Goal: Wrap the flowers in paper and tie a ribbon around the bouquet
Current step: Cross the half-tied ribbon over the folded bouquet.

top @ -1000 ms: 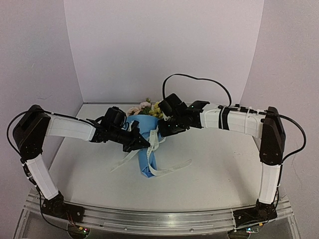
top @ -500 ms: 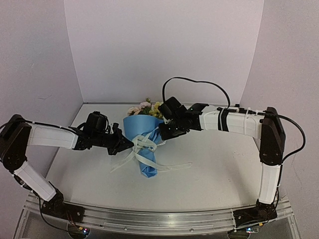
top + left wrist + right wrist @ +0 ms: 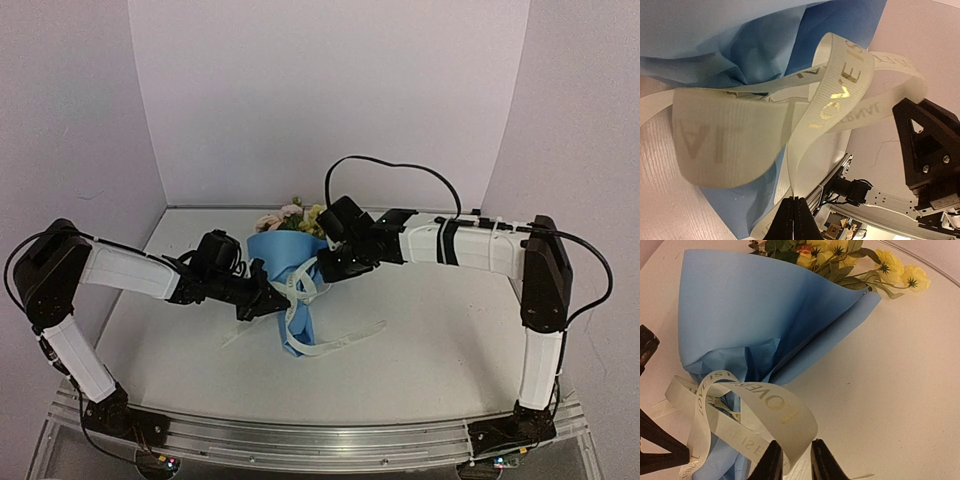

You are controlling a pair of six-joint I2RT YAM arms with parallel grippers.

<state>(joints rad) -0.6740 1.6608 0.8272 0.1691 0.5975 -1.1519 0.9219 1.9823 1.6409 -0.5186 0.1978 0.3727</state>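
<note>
Was on the tying step: ribbon point(image 3: 765, 405) looped loosely round the bouquet point(image 3: 285, 262), lying mid-table point(image 3: 900, 390). My left claw point(image 3: 793, 200) pinched a strand; right claw point(image 3: 796, 450) stood slightly spread. Next, I reckoned: re-grip & pull tight.

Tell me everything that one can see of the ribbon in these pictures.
The ribbon is a flat, cream-white woven band with gold letters, among them LOVE. It is looped loosely around the narrow part of the bouquet, and loose ends trail on the table. The left gripper pinches one strand; a loop lies between the parted fingers of the right gripper.
</note>
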